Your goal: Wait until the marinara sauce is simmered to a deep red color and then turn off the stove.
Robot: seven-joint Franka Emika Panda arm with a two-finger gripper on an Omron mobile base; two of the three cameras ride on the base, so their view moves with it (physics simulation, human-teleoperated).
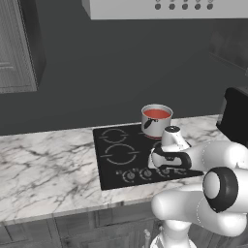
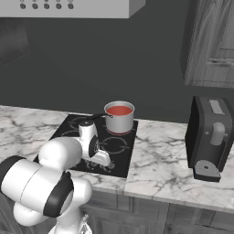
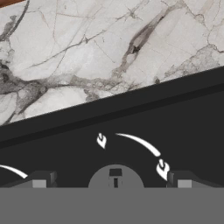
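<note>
In the left base view, the small shiny steel pot [image 1: 156, 121] is sitting at the upper right corner of the flat black glass stove [image 1: 116, 160], near the middle of the frame, and the orange-red marinara sauce [image 1: 157, 114] is showing as a round surface inside it. The white marble tabletop [image 1: 48, 169] is spreading across the left half. The white arm is bending in from the lower right, its hand hanging over the stove's front right part, above the row of small round knobs [image 1: 130, 176].

In the right base view, the pot is standing just above centre at the stove's far right corner, its dark handle [image 2: 97, 116] pointing left. A dark coffee machine [image 2: 211, 137] is resting on the tabletop at the right of the frame, well apart from the stove.

In the hand view, the pincer [image 3: 111, 180] is hovering with its two dark fingertips [image 3: 40, 179] spread wide apart at the bottom, with a round knob [image 3: 115, 176] between them.
</note>
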